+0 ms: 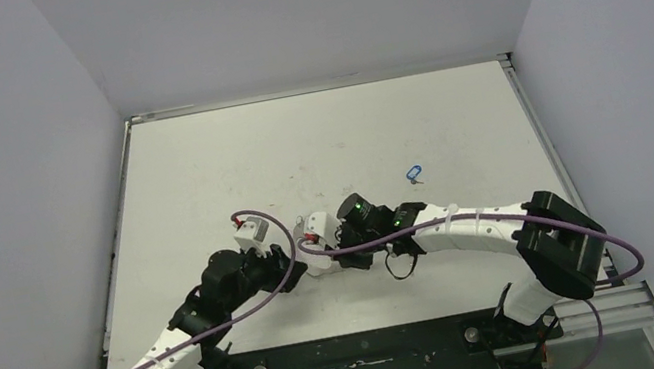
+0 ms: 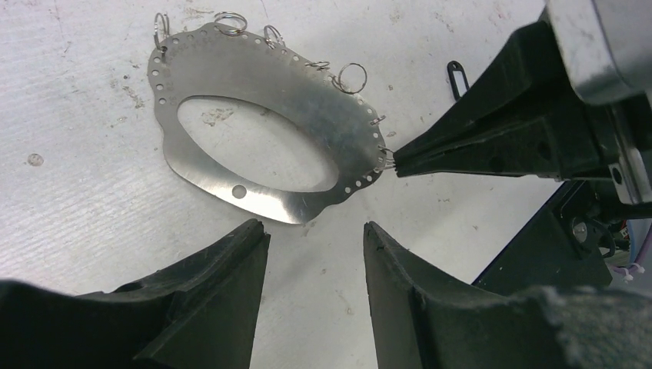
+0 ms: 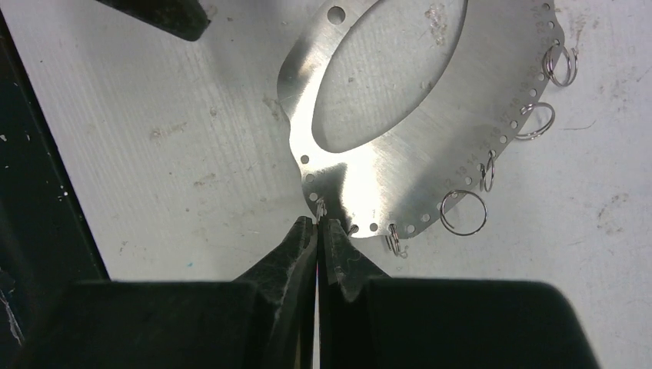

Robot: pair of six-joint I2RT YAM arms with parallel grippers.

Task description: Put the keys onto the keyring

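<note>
The white table (image 1: 314, 136) is boxed by pale walls (image 1: 1, 201) on its left, far and right sides. Most of its far half lies bare, while both arms crowd together just short of the middle. The keyring (image 2: 231, 65) lies flat on the table there, between the two grippers. From above it is partly hidden under the right wrist, but part of it can be made out. The right gripper (image 3: 317, 224) has its fingers pressed together, the tips pinching one small wire loop (image 3: 321, 207) on the plate's rim. The other wire loops (image 3: 464, 213) hang free along the same edge, which curves away from the tips. The left gripper (image 2: 315, 227) hovers just beside the opposite rim with its fingers spread and nothing between them. A narrow strip of bare table separates those fingers from the plate. The blue-headed key (image 1: 413, 172) lies alone on open table, beyond and to the right of the grippers and well apart from the keyring. A thin dark oval on a short stem, seemingly the dark-headed key (image 2: 455, 77), lies near the right gripper's finger, partly cut off behind it. The far end of the plate is cropped in the right wrist view.
</note>
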